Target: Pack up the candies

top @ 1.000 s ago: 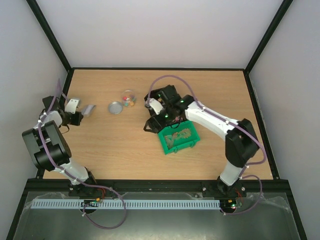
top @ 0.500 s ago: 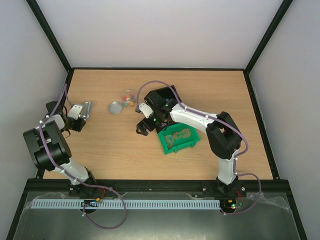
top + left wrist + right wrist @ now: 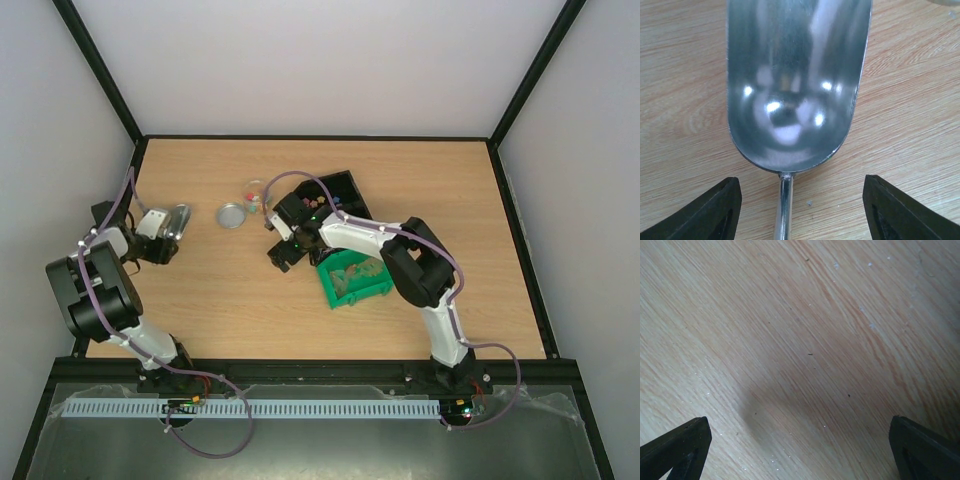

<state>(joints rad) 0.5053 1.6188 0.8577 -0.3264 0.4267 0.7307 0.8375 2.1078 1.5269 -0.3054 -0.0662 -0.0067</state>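
Two claws on the board, and neither wrist camera catches the candies. Left claw [image 3: 801, 186] first: a shiny metal scoop [image 3: 795, 85] fills its view, bowl facing the lens. Its thin handle runs down between the black fingers [image 3: 705, 215] and off the bottom edge, with the fingers wide open on either side. Overhead, the scoop juts straight out of that claw, not clamped.

Right claw [image 3: 800, 440]: spread wide, a dark finger in each lower corner, only bare wooden table [image 3: 450, 180] between.

Only the overhead view shows the goods. The tiny mixed-colour candies [image 3: 260, 203] sit in a small clear round jar [image 3: 256, 190] just beyond the right claw. A round silvery lid [image 3: 232, 214] lies beside the jar, toward the left claw. Close on the right claw's other side sits a green plastic bin [image 3: 366, 292], its contents too small to read. A black bin [image 3: 345, 185] behind the right arm [image 3: 370, 235] is half hidden.

The left claw hangs hard by the table's left edge. Open wood lies between both claws and the near edge.
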